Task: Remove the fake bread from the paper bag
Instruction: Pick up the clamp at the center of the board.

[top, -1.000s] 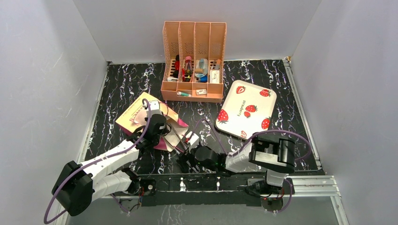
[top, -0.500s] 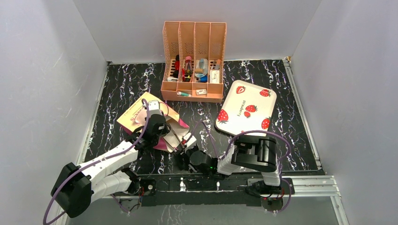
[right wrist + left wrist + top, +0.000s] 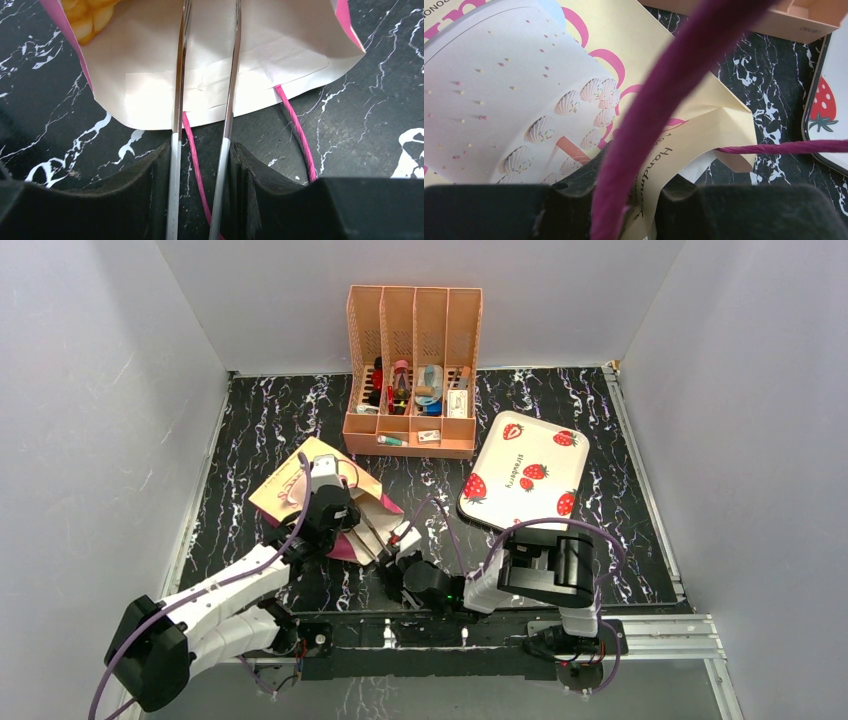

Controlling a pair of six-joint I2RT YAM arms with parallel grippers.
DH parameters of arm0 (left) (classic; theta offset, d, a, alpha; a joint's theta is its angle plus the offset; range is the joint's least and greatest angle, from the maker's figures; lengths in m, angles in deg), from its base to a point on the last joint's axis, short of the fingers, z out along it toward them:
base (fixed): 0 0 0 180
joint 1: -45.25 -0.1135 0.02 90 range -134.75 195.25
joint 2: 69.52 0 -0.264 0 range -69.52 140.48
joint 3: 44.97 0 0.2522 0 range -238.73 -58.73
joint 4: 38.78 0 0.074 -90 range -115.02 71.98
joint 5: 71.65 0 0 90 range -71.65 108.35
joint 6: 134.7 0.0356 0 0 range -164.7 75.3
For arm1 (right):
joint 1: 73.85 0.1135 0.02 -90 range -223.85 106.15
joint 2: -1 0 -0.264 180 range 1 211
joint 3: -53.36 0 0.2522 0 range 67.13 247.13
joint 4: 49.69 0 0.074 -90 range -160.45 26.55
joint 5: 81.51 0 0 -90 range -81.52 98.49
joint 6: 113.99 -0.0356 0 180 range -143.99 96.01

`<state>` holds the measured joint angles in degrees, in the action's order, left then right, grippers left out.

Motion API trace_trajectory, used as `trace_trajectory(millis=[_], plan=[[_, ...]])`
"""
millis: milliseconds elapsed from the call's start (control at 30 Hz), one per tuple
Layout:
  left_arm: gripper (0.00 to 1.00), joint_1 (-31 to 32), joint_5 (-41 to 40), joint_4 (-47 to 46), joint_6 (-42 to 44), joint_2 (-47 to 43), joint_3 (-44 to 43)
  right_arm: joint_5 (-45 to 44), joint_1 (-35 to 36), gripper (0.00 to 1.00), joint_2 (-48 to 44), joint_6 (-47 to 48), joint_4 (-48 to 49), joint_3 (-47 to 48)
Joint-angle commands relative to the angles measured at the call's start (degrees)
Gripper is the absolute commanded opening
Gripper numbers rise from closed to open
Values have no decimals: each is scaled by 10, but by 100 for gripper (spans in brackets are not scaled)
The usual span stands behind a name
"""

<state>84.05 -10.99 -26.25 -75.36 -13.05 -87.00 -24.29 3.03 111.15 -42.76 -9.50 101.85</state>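
The paper bag (image 3: 300,485) lies on its side at the left of the table, with its mouth toward the arms. My left gripper (image 3: 634,186) is shut on the bag's upper lip (image 3: 674,150), and a magenta cord handle (image 3: 664,85) runs across between the fingers. My right gripper (image 3: 201,150) is shut on a pair of metal tongs (image 3: 179,100), whose two arms reach into the bag's white inside (image 3: 280,30). One knobbly golden piece of the fake bread (image 3: 90,17) shows inside at the upper left, beside the tongs and not touched by them.
A strawberry-print tray (image 3: 525,475) lies to the right of the bag. The peach organiser (image 3: 412,370) stands at the back. A pink cord handle (image 3: 300,135) trails on the marble tabletop under the right gripper.
The right gripper's jaws have closed in on the tongs, squeezing their arms closer together. Its arm folded leftward toward the bag. The left gripper kept its hold.
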Motion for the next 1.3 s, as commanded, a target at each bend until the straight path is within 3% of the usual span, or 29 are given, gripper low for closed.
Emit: trace_trajectory(millis=[0,400,967,1267], plan=[[7,6,2,20,-7,-28,-7,24,4,40,-40,-42,-94,-8],[13,6,-10,38,5,-49,-16,130,-53,39,-134,-139,-210,19],[19,6,-31,42,7,-54,-26,298,-133,39,-196,-228,-233,32],[22,6,-44,34,0,-67,-21,426,-202,38,-194,-354,-202,45]])
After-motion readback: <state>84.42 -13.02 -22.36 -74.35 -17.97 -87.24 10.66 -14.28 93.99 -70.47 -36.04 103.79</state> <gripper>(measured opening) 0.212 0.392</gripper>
